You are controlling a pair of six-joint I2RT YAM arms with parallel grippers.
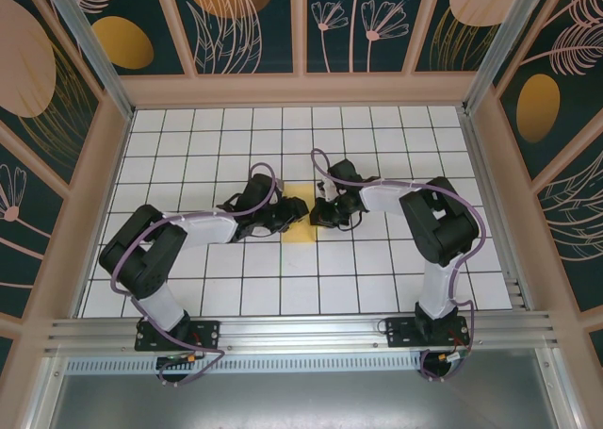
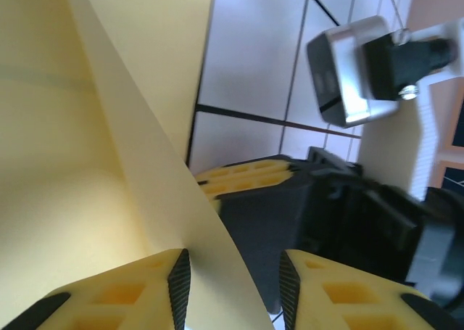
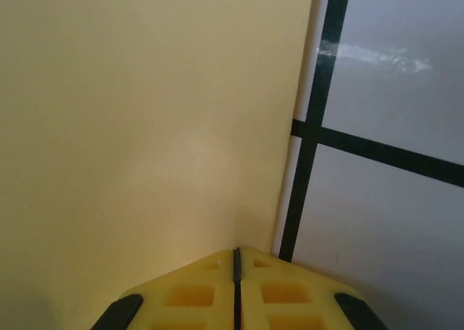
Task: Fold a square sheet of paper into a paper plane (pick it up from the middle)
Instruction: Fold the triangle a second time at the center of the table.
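**Item inspected.** The thin, plain yellow-orange square sheet of paper [image 1: 300,229] lies at the middle of the counter, directly between my two tools. From above only a little yellow shows, on both the far and near sides of the tool tips. In my left wrist view the paper [image 2: 87,163] is unprinted. One flap is raised off the flat part, and its paler face runs as a slanted band down into the gap of my left tool [image 2: 232,279]. In my right wrist view the paper [image 3: 145,127] is smooth and flat. Its right edge is straight and lies just beside a dark grid line.

**Tools.**
- **Left tool [image 1: 294,210]:** released, jaws standing apart. The raised flap passes between the pads [image 2: 178,283], with a gap showing on its right side.
- **Right tool [image 1: 320,212]:** clenched, its yellow fingers [image 3: 196,294] closed to a hairline, tips at the paper's right edge. I cannot tell whether any paper is pinched between them. Seen from my left wrist, the right tool [image 2: 243,179] sits at the paper's edge, just beside my left tool.

**Surface.** The white counter [image 1: 377,278] is laid out in square tiles with dark grid lines and has a slight sheen.

**Room.** Peach-coloured framing holds dark teal wall panels [image 1: 254,24] painted with orange discs and pale line-drawn plants. An aluminium rail [image 1: 301,333] runs along the near edge and carries both arm bases.
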